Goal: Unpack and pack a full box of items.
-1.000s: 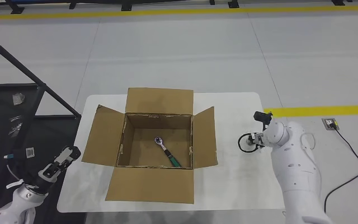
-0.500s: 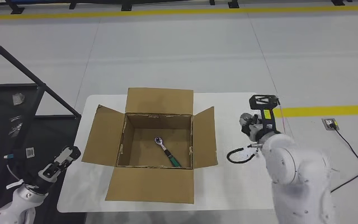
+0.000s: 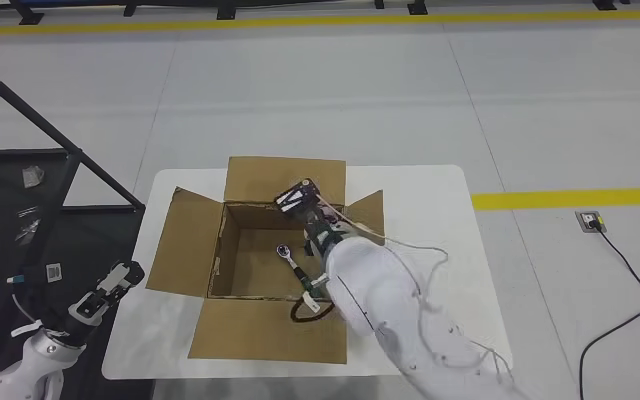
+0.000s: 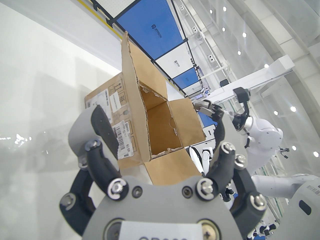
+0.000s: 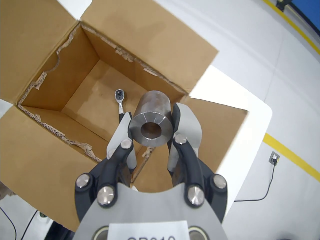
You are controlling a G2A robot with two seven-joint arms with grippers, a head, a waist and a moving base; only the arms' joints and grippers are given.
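Bright ceiling lamps [image 4: 224,8] — soft shadows, wrist views bowed.

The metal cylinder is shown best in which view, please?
The right wrist view: the metal cylinder is large and unblocked, held by the right hand. In top and left wrist views it is too small to tell.

The box [image 3: 285,182] is plain brown cardboard. The cylinder [image 5: 153,103] is dull grey metal. The wrench [image 3: 297,266] has a silver head and green handle. The table [image 3: 420,200] is white, the floor stripe [image 3: 555,198] yellow.
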